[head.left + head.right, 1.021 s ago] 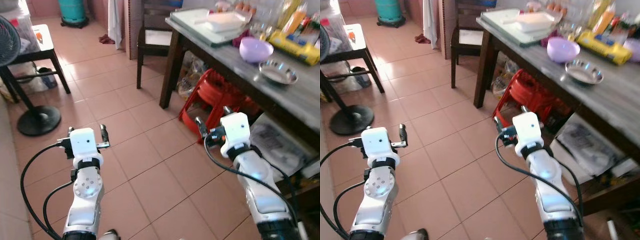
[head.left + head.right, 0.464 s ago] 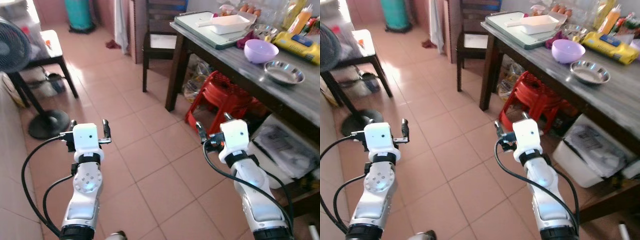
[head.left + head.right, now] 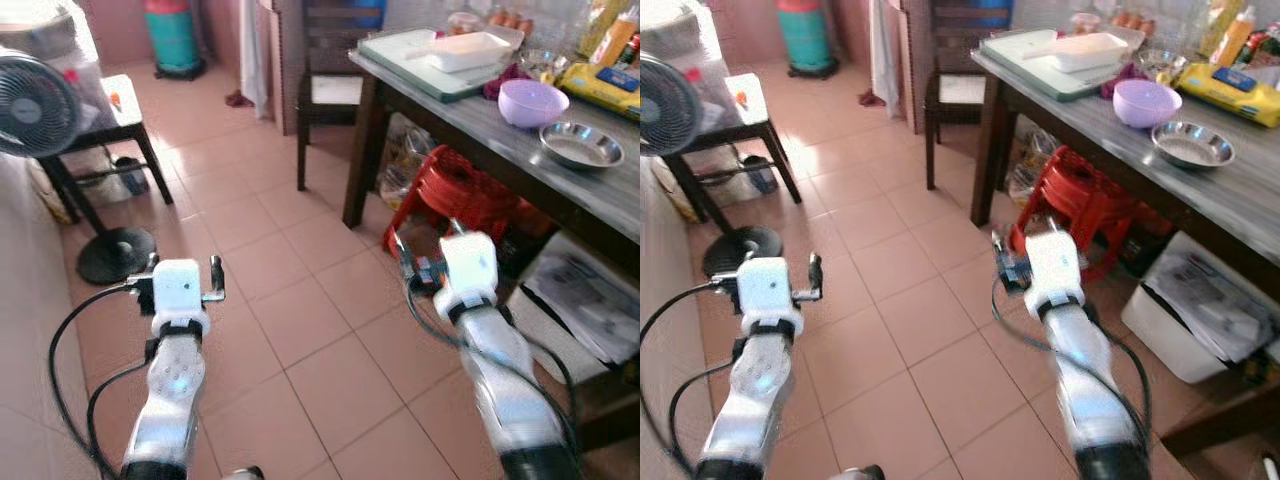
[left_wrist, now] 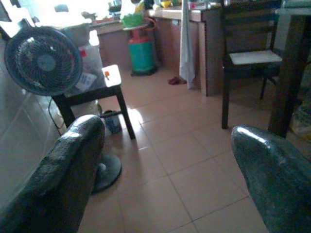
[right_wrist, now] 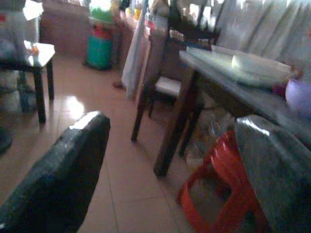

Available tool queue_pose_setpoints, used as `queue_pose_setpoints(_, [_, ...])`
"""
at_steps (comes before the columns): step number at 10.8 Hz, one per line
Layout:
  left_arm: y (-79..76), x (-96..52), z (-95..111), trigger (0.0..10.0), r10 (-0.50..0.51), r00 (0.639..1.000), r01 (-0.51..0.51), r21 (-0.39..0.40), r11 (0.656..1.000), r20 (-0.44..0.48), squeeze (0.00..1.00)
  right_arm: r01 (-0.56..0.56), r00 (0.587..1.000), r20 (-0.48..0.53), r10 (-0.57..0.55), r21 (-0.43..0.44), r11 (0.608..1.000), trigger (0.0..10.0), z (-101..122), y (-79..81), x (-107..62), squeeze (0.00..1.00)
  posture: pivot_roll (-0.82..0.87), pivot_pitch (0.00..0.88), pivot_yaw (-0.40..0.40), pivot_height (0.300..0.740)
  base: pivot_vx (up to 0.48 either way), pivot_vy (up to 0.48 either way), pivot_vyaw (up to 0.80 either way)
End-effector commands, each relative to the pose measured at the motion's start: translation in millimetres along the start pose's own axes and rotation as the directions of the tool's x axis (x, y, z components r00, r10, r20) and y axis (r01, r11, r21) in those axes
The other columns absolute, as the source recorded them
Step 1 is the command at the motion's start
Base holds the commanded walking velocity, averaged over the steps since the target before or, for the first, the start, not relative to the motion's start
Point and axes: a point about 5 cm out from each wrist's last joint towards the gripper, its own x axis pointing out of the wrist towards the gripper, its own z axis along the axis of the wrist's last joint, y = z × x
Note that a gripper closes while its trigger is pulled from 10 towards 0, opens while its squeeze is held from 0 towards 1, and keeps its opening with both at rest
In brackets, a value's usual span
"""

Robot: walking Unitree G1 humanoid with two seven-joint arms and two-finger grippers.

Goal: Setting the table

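A terracotta tiled floor [image 3: 300, 330] runs from a pink-tiled wall on the robot's left to a long dark wooden table [image 3: 520, 160] with a grey top on its right, the table's long axis running from near right away toward the back of the room. On that top stand one lilac bowl [image 3: 533, 101], one shallow steel dish [image 3: 581, 145] just nearer than it, one white tray [image 3: 468, 50] resting on a pale green board [image 3: 400, 50] at the far end, and one yellow packet [image 3: 605, 88] at the right edge with bottles behind it; the tray's long side lies roughly across the table. Under the table sits one stack of red plastic stools [image 3: 452, 195] and, nearer, a white bin with crumpled paper [image 3: 585, 300]. One dark chair [image 3: 335, 85] stands at the table's far end, one green gas cylinder [image 3: 173, 38] by the back wall, and one standing fan [image 3: 35, 105] beside a small black side table [image 3: 110, 110] on the left. Both arms are raised over bare floor, well apart from the table things. The left gripper [image 4: 170, 160] has its two fingers [image 4: 63, 174] spread wide with nothing between them, aimed at the fan and the far wall. The right gripper [image 5: 170, 165] is likewise spread wide and holds nothing, aimed at the table leg and the red stools.
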Motion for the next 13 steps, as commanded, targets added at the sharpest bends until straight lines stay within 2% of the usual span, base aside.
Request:
queue_pose_setpoints(1, [4.9, 3.3, 0.9, 10.0, 0.024, 1.0, -0.024, 0.009, 1.0, 0.011, 0.0, 0.013, 1.0, 0.004, -0.013, -0.001, 1.0, 10.0, -0.4, -2.9, 1.8, 0.0, -0.03, 0.012, -0.009, 0.74, 0.0, 0.0, 0.0])
queue_pose_setpoints(4, [9.7, 12.2, 5.4, 10.0, 0.039, 0.999, -0.039, 0.015, 0.999, 0.029, 0.0, 0.02, 0.999, 0.027, -0.02, -0.023, 1.0, 10.0, 2.9, -5.7, 7.6, 0.0, -0.03, 0.0, 0.002, 0.74, 0.0, 0.0, 0.0])
queue_pose_setpoints(7, [27.8, 10.6, 7.5, 10.0, 0.077, 0.996, -0.079, 0.047, 0.996, 0.051, 0.0, 0.09, 0.996, 0.016, -0.089, -0.052, 0.995, 10.0, -4.1, -20.6, 0.3, 0.0, -0.02, 0.0, 0.012, 0.74, 0.0, 0.0, 0.0])
queue_pose_setpoints(8, [28.9, 11.2, 6.1, 10.0, 0.061, 0.997, -0.063, 0.045, 0.997, 0.048, 0.0, 0.088, 0.996, 0.018, -0.087, -0.052, 0.995, 10.0, -5.3, -20.7, 3.1, 0.0, -0.01, 0.0, 0.004, 0.74, 0.0, 0.0, 0.0])
queue_pose_setpoints(9, [16.7, 14.6, 13.3, 10.0, -0.041, 0.997, 0.038, 0.051, 0.998, 0.067, 0.0, 0.029, 0.999, 0.032, -0.027, -0.05, 0.998, 10.0, -1.0, -11.1, 8.9, 0.0, 0.0, 0.0, -0.006, 0.74, 0.0, 0.0, 0.0])
queue_pose_setpoints(11, [4.9, 12.9, 21.6, 10.0, -0.125, 0.988, 0.12, 0.056, 0.991, 0.094, 0.0, -0.011, 0.999, 0.038, 0.013, -0.046, 0.999, 10.0, 2.1, -2.1, 6.9, 0.0, -0.01, 0.08, -0.021, 0.74, 0.0, 0.0, 0.0])
queue_pose_setpoints(13, [-6.0, 6.5, 15.4, 10.0, -0.155, 0.985, 0.151, 0.046, 0.987, 0.081, 0.0, -0.012, 1.0, 0.02, 0.013, -0.029, 1.0, 10.0, -2.9, 0.7, -0.6, 0.0, -0.02, 0.117, -0.031, 0.74, 0.0, 0.0, 0.0])
